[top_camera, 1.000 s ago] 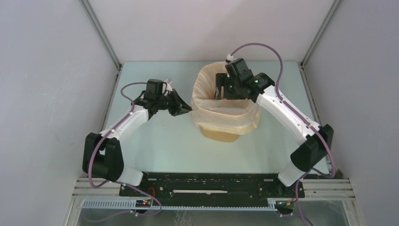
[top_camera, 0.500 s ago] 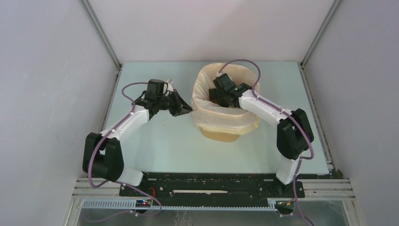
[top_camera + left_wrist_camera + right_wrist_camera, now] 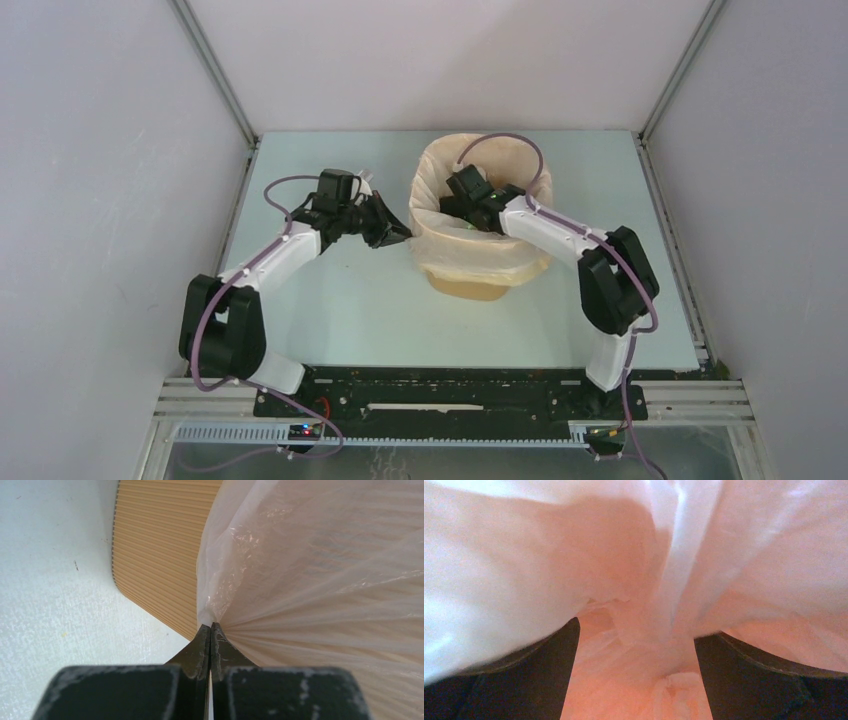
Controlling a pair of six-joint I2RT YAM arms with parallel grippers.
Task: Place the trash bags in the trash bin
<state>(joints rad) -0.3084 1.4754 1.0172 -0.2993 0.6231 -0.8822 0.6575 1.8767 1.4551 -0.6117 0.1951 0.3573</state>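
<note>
Orange bin (image 3: 470, 288) at tabletop (image 3: 350, 300) 12 o'clock, bag (image 3: 480, 255) draped over mouth. Left fingers (image 3: 210, 632) clenched on bag film, bin's 9 o'clock side. Right fingers (image 3: 462, 203) spread, deep inside bag.

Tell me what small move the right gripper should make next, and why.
Probably press the open right gripper deeper down: the thin cream-white plastic film bag bunches loosely around it inside the orange plastic wastebasket, while the shut left gripper pinches the film outside it.

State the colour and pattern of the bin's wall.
The bin is orange-tan, finely ribbed; best in the left wrist view.
</note>
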